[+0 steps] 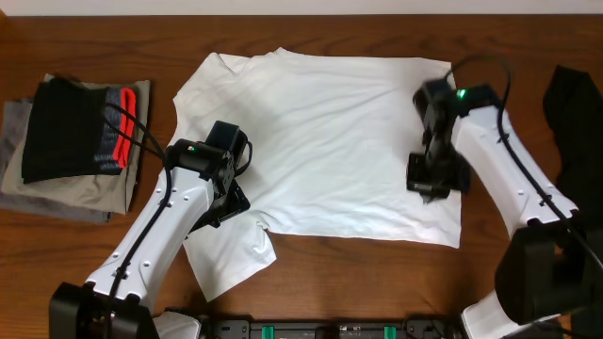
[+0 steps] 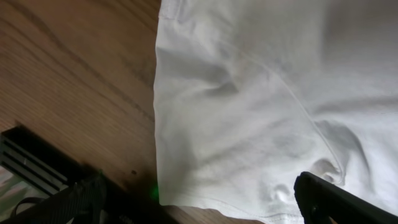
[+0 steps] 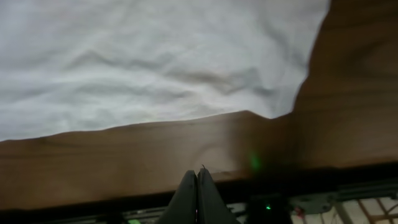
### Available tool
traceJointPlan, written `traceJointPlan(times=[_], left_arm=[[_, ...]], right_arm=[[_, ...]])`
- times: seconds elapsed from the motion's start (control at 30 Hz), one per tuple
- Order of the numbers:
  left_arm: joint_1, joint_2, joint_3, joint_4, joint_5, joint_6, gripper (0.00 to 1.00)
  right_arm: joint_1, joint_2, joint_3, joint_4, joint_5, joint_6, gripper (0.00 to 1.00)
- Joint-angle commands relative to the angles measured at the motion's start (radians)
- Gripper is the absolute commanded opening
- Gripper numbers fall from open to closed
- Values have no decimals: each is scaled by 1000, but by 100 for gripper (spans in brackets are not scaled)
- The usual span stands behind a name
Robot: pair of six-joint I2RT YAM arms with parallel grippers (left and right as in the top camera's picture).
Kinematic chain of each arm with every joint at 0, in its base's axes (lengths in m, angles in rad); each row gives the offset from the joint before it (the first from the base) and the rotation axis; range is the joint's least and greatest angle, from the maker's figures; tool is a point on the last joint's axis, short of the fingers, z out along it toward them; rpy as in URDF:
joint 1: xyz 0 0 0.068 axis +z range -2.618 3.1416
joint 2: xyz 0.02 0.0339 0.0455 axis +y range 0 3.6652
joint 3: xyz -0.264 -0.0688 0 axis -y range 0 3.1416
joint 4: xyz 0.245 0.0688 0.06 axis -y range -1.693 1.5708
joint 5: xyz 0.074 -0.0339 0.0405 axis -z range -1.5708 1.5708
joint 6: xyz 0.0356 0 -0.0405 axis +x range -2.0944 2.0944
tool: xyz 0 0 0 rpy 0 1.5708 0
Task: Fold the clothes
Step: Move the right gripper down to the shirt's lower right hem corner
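Bench (image 1: 311, 28): wood-grain top, both arms reaching in from the front edge.

T-shirt (image 1: 330, 141): white, spread flat and wrinkled across the middle of the bench. One sleeve (image 1: 231, 259) points to the front edge, left of centre. The straight hem runs along the shirt's right side.

Left gripper (image 2: 202, 202): jaws spread wide, one finger low at each side of the wrist view, nothing gripped. White cloth with a curved seam lies under the gap; the shirt's edge and bare wood show to the left. From overhead it sits over the shirt's left part, just above the front sleeve. Contact with the cloth: cannot tell. The left arm crosses that sleeve and hides part of it.

Right gripper (image 3: 197, 190): fingers pressed together, nothing between them. From overhead it hangs over the shirt's right part, near the hem. The wrist view shows the shirt's edge and one corner against bare wood.

Surroundings:
- Left edge: stack (image 1: 71, 179) of olive-grey garments, with a black garment (image 1: 61, 132) with a red-and-grey band on top. Near the shirt, not touching.
- Right edge: dark cloth (image 1: 575, 104), beside the right arm, apart from the shirt.
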Motion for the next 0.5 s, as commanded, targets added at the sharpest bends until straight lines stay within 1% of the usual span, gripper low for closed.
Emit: traceJointPlan(times=[0.0,0.13,0.27,0.47], left_arm=[[3,-10,18,-5,-23,3,98],[3,-10,18,-10,-23,3,98],[3,-10,18,-10,-23,3,98],[3,-10,18,-13,-23,3,98]], right_arm=[[-3,-30,-106,63,-48,66,1],[-4,-30,-219,151,-56,125,1],[-19,-30,-301,235,-55,154,1],[-91,-30,-399,343,-64,168,1]])
